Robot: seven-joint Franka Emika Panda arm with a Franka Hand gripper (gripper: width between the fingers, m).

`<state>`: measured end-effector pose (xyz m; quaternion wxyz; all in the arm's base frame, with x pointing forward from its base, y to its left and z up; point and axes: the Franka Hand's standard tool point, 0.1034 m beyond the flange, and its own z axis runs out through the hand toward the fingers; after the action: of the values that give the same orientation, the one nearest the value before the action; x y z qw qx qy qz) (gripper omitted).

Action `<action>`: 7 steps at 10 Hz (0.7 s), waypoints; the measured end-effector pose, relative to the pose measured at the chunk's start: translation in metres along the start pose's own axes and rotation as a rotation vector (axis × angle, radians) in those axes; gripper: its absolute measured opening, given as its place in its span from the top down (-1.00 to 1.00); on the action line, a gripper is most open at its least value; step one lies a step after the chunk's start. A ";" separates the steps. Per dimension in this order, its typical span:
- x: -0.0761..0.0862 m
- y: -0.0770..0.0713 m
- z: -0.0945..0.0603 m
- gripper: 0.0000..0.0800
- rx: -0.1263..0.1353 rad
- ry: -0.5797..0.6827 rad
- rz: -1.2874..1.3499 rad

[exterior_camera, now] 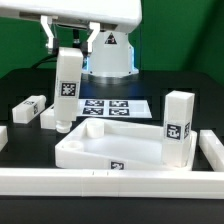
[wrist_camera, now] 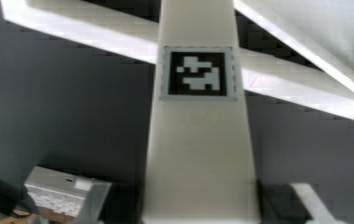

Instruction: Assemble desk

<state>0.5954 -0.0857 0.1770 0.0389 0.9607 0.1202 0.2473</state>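
With jaws clenched on the upper part of one desk leg, holding it nearly upright with a slight lean, tag toward the exterior camera. Lower end down by the desk top, at its far corner on the exterior view's left — touching or just clear, cannot tell. Through the wrist view, the held leg filling the middle, tag plain, white border rail crossing behind its far end. Upright at the top's edge on the exterior view's right, a second leg. Lying on the dark bench toward the exterior view's left, a third leg, with a small white block just beside it — partly hidden by the held leg. Behind the top, flat on the bench, the marker board; along the near side, a low white border rail.
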 end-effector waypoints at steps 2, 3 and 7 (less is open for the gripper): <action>0.001 -0.002 0.001 0.27 0.004 0.000 0.014; 0.000 -0.002 0.001 0.27 0.004 0.000 0.015; -0.013 -0.001 0.006 0.27 0.050 -0.032 0.036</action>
<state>0.5870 -0.0881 0.1657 0.0125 0.9672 0.1084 0.2293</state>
